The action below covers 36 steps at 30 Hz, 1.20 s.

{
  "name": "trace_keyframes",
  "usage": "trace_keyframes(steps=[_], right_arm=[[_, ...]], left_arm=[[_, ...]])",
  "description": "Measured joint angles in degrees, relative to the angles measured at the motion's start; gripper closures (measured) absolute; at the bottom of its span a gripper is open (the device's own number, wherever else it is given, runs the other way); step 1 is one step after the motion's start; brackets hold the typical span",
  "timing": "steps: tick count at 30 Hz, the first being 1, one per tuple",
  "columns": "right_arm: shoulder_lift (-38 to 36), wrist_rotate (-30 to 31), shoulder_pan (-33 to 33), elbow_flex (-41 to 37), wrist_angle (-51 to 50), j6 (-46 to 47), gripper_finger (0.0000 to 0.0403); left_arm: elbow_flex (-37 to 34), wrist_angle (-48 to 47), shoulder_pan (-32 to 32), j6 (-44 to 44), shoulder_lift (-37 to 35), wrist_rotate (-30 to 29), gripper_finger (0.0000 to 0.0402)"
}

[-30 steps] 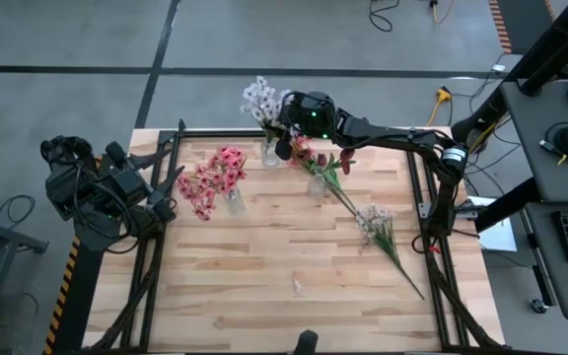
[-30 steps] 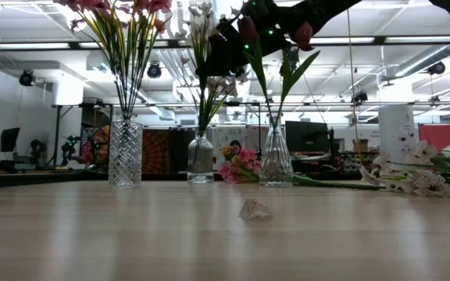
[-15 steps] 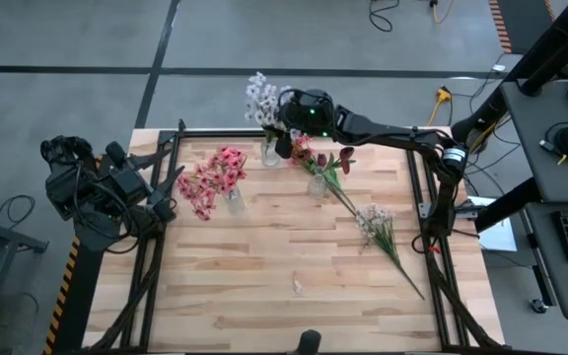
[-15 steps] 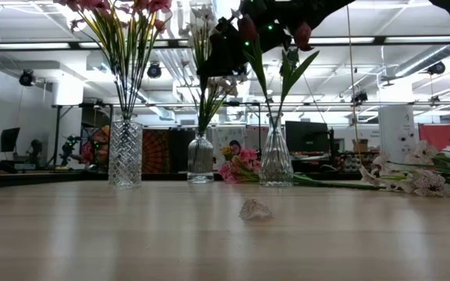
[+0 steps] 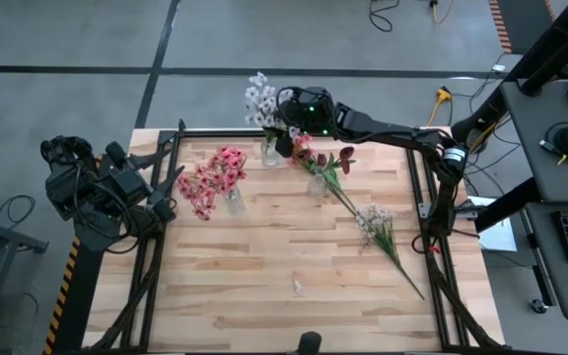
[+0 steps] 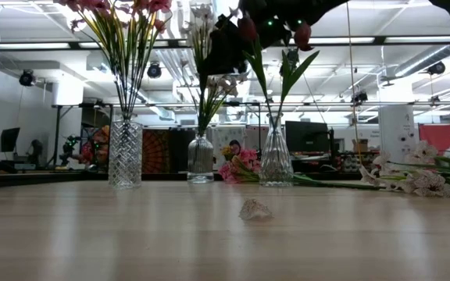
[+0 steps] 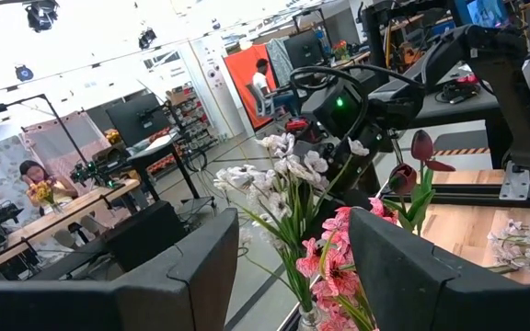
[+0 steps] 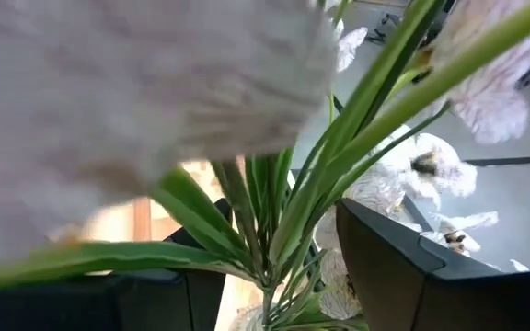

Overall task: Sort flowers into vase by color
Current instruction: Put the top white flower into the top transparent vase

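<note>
The right gripper [image 5: 282, 136] stands open around the white flowers [image 5: 259, 99] above their vase [image 5: 269, 153]; the release seems done. Next it must lift clear without dragging stems.

The right arm [image 5: 392, 131] reaches in from the table's right side, stretched long and nearly level toward the far edge. Its gripper [image 5: 286, 125] hangs high above the tabletop, fingers [image 8: 403, 267] parted. The left arm [image 5: 92, 192] sits folded and high at the table's left edge, its gripper [image 5: 173, 187] pointing inward with fingers [image 7: 412, 267] apart, holding nothing.
</note>
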Motion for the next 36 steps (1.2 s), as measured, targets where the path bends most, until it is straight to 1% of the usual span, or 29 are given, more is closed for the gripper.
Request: trace_keyframes(steps=[13,15,19,25,28,31,36], right_arm=[[0.0,0.0,0.4,4.7,-6.7,0.0,0.0214],[0.0,0.0,0.4,5.1,-7.2,0.0,0.0219],[0.0,0.0,0.6,5.3,-7.6,-0.1,0.0254],[0.0,0.0,0.6,5.3,-8.8,-0.9,0.0336],[0.0,0.0,0.7,5.2,-8.8,-1.4,0.0368],[0.0,0.0,0.8,5.2,-8.8,-1.7,0.0385],[0.1,0.0,0.8,5.2,-8.7,-1.5,0.0388]], left_arm=[[0.0,0.0,0.0,0.0,0.0,0.0,0.0212],[0.0,0.0,0.0,0.0,0.0,0.0,0.0212],[0.0,0.0,0.0,0.0,0.0,0.0,0.0212],[0.0,0.0,0.0,0.0,0.0,0.0,0.0212],[0.0,0.0,0.0,0.0,0.0,0.0,0.0212],[0.0,0.0,0.0,0.0,0.0,0.0,0.0212],[0.0,0.0,0.0,0.0,0.0,0.0,0.0212]])
